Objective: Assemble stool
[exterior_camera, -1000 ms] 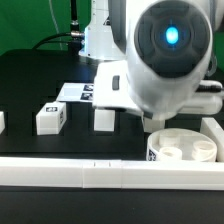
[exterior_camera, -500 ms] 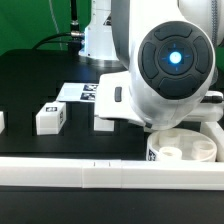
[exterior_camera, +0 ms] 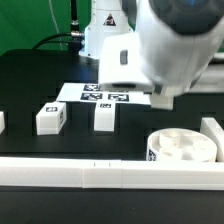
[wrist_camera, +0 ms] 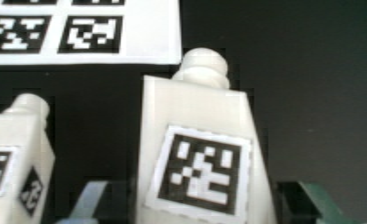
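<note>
In the wrist view a white blocky leg [wrist_camera: 198,140] with a black-and-white tag and a rounded peg lies between my gripper's [wrist_camera: 201,205] two fingers [wrist_camera: 95,200], which stand close against its sides, shut on it. A second leg [wrist_camera: 20,155] lies right beside it. The exterior view shows two legs [exterior_camera: 103,118] [exterior_camera: 50,117] on the black table and the round rimmed seat [exterior_camera: 183,148] at the exterior view's right. The arm's body [exterior_camera: 165,50] partly hides my gripper there.
The marker board [exterior_camera: 100,95] [wrist_camera: 73,30] lies flat behind the legs. A long white rail [exterior_camera: 90,172] runs along the near edge and another white rail piece [exterior_camera: 213,130] stands beside the seat. A further white part [exterior_camera: 2,121] sits at the exterior view's left edge.
The jaws have gone from wide apart to closed round the leg. In the exterior view the arm's head has risen and swung away, uncovering more of the marker board.
</note>
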Robot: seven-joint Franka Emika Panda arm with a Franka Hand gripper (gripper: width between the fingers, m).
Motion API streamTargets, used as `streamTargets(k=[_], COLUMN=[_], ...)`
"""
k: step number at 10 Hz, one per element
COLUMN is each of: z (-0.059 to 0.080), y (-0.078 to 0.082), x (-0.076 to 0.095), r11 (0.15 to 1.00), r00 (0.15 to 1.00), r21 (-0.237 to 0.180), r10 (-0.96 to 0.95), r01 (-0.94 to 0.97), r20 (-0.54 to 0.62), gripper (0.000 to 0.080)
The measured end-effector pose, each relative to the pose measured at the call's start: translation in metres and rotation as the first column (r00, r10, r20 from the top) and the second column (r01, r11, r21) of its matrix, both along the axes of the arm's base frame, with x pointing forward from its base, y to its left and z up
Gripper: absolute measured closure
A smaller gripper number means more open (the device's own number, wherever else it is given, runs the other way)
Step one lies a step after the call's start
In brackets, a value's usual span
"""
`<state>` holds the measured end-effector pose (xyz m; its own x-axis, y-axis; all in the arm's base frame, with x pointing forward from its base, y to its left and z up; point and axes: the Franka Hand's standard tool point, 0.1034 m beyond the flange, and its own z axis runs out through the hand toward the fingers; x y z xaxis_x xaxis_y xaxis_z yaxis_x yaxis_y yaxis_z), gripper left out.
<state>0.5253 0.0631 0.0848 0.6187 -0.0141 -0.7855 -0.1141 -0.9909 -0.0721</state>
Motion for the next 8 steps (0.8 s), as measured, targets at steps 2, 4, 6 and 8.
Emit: streamTargets(k=[2, 4, 6, 8], z=[0.006, 0.004, 0.006, 0.031], y=[0.001, 0.002, 0.002, 0.010], x=[0.001, 0.008, 0.014, 0.029], r11=[1.000, 1.000, 1.000, 1.000], r00=[1.000, 0.999, 0.996, 0.970], r21=[0.003, 0.001, 0.005, -0.010], r10=[0.004, 0.000, 0.000, -0.008], r01=[-0.004, 0.000, 0.000, 0.011], r20=[0.016, 0.054, 0.087, 0.245], gripper=[0.0475, 0.0475, 0.0475, 0.0475])
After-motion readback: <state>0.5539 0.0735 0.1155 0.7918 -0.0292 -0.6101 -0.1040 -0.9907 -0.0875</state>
